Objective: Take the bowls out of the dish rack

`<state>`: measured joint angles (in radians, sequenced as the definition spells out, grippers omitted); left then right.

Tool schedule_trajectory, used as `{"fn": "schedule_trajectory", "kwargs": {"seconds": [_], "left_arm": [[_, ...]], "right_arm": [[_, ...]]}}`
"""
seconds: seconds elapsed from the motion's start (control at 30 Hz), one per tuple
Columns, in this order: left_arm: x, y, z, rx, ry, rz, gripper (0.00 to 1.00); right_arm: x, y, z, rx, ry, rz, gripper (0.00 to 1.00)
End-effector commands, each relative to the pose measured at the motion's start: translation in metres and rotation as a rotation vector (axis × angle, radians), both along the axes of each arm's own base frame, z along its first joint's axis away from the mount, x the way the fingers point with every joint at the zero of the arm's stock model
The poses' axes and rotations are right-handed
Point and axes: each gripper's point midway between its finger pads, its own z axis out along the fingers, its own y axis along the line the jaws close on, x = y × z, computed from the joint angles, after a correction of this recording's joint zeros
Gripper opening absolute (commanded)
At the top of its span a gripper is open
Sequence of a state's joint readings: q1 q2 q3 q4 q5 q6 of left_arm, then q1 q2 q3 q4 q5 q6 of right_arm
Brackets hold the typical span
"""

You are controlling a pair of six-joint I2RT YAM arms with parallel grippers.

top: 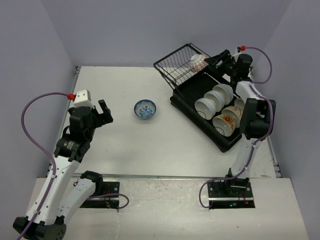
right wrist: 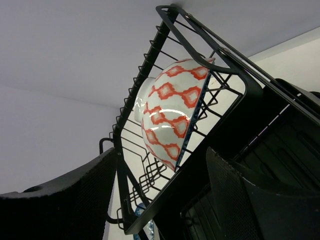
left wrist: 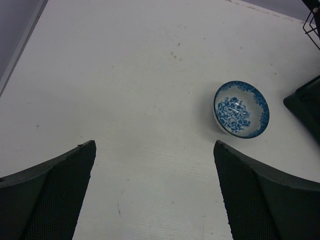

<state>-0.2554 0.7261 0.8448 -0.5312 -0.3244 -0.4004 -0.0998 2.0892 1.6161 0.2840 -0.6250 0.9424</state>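
Pink-patterned bowl [right wrist: 172, 112] leans in the wire basket [right wrist: 197, 34] — right hand [right wrist: 161, 152], left hand [left wrist: 154, 147] both released.

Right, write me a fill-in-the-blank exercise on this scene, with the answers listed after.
1. The blue-patterned bowl stands upright on the ____, outside the dish rack.
2. The red-patterned bowl leans on its side in the rack's wire ____.
3. The right gripper faces that bowl, its jaws ____.
4. The left gripper holds ____.
Missing words: table; basket; open; nothing.
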Motion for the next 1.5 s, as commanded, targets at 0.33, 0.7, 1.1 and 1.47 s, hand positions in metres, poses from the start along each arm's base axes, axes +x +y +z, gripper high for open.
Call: {"fn": "schedule_trajectory", "kwargs": {"seconds": [0.33, 0.7, 1.1, 1.47], "left_arm": [[0.005, 0.002, 0.01, 0.01, -0.043, -0.002, 1.0], [0.005, 0.002, 0.009, 0.01, -0.04, -0.002, 1.0], [0.006, 0.001, 0.008, 0.01, -0.036, -0.005, 1.0], [0.005, 0.002, 0.009, 0.011, -0.04, -0.004, 1.0]], "right_arm": [[0.012, 0.001, 0.018, 0.085, -0.07, 0.074, 0.68], [0.013, 0.003, 0.016, 0.141, -0.081, 0.12, 0.64], [0.009, 0.001, 0.02, 0.161, -0.098, 0.128, 0.59], [0.013, 0.002, 0.015, 0.181, -0.082, 0.144, 0.58]]}}
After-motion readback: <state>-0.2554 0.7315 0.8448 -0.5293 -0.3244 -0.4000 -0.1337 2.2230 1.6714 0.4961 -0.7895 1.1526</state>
